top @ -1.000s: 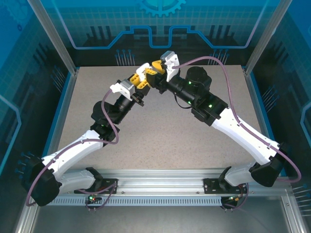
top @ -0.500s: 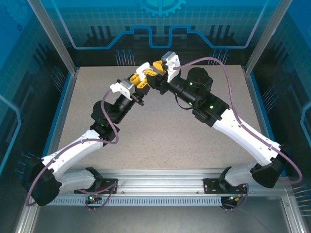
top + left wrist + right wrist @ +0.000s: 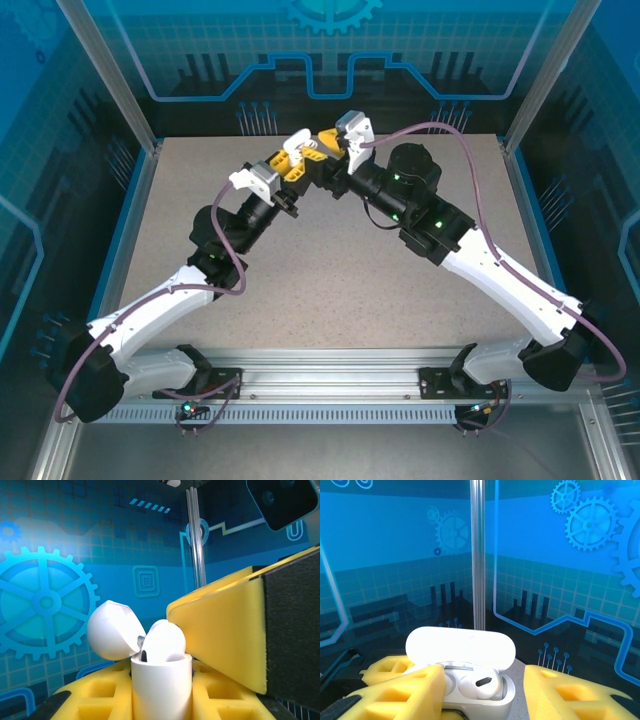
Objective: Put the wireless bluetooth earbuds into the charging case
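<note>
My left gripper (image 3: pixel 290 163) is shut on a white charging case (image 3: pixel 161 685), held upright above the far middle of the table with its lid (image 3: pixel 112 630) open. A glossy white earbud (image 3: pixel 480 682) sits in the case's right-hand slot, its top standing above the rim (image 3: pixel 162 640). My right gripper (image 3: pixel 484 676) is open, and its yellow fingers (image 3: pixel 395 692) straddle the case. The near-left finger hides the other slot. From the left wrist, one right finger (image 3: pixel 225 635) lies close against the earbud.
The speckled table (image 3: pixel 330 270) lies below both raised grippers. A metal frame post (image 3: pixel 477 550) and blue printed walls stand just behind the case. Both arms (image 3: pixel 470 250) arch from the near rail to the far middle.
The right gripper has edged slightly right. The right wrist has drawn slightly away from the case. The left gripper's hold on the case is the same.
</note>
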